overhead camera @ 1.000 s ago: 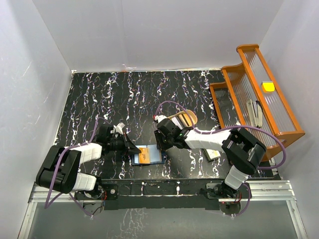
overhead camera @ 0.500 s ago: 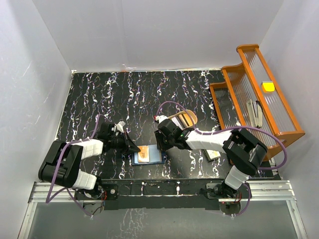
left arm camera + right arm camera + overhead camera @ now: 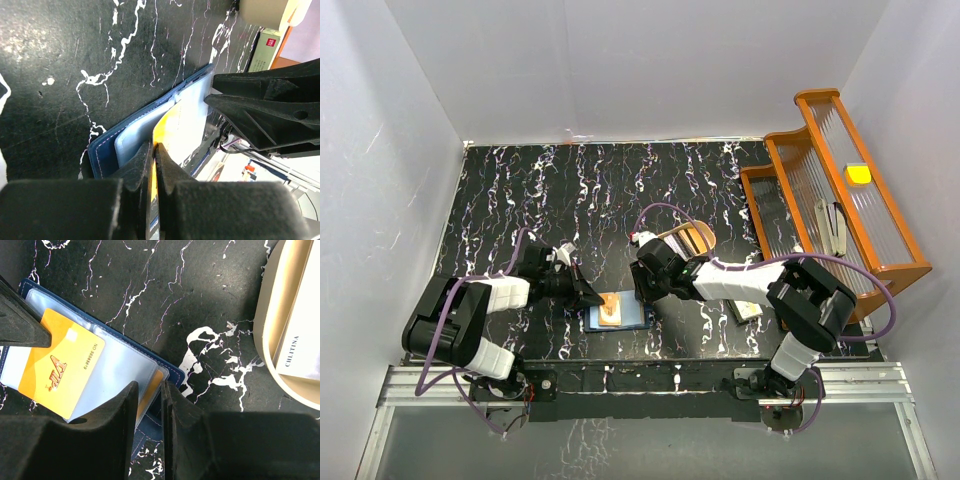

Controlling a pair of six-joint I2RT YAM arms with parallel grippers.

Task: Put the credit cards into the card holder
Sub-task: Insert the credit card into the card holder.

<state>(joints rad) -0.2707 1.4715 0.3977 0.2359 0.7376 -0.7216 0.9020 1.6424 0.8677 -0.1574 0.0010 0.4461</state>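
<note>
Item: card holder [image 3: 632,317], navy, lying open on the black marbled counter [image 3: 620,190] at lower centre of the overhead view, with an orange credit card [image 3: 609,309] resting across the left part of its clear sleeve. I have the left tool [image 3: 153,150] clenched on that card's edge. The right tool [image 3: 150,386] is partly open at the holder's right edge, where a second orange card [image 3: 156,377] shows under the sleeve.
</note>
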